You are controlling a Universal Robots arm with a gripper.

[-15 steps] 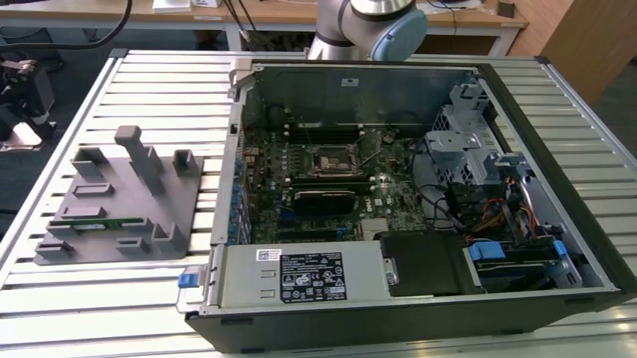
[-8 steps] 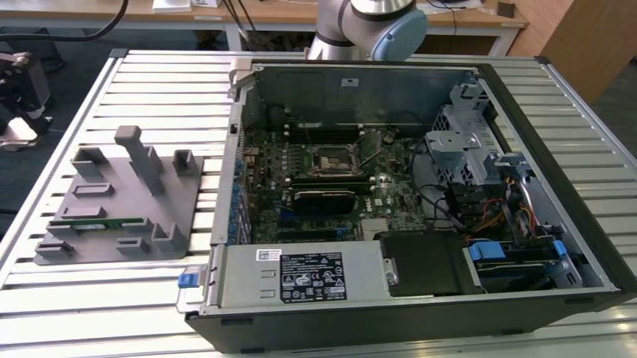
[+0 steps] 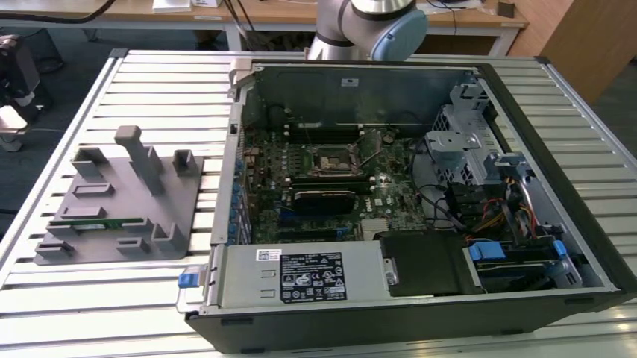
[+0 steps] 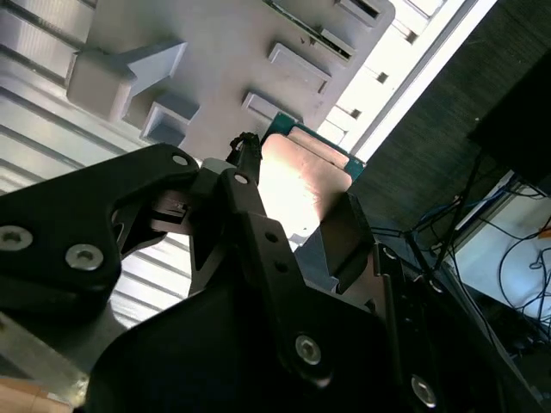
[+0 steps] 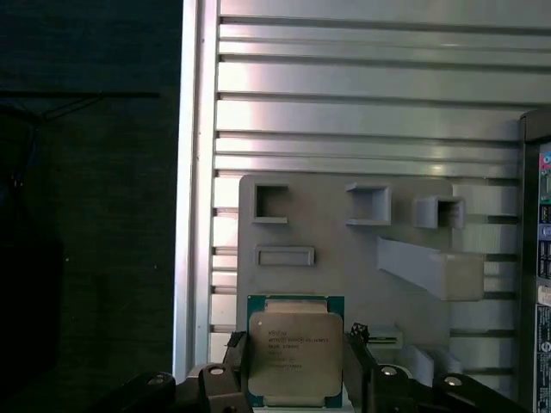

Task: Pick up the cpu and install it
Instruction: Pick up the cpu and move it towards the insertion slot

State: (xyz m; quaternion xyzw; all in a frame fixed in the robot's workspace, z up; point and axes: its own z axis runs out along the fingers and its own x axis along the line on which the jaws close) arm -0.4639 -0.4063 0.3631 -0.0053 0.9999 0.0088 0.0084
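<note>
Fingers (image 5: 358, 366) of gripper (image 5: 295, 370) squeezed shut on cpu (image 5: 295, 348), one black finger on each side, shiny silver top toward the camera in the first wrist view. Same tight hold in the second wrist view, thin green rim peeking out at one edge. Just past it, gray holder plate (image 5: 344, 249) with little pockets, flat on slatted metal table (image 5: 344, 112). Farther off in the exterior view, open computer case (image 3: 378, 93) beside the plate, square black socket (image 3: 329, 159) on the board inside.

**Slatted bench in a bright workroom**

A pale slatted metal table (image 3: 149, 82) spans most of the exterior view and catches bright light. Wooden desks (image 3: 268, 13) run along the top edge. A brown wooden panel (image 3: 587, 45) stands upper right, with dark floor (image 3: 35, 168) at left.
</note>
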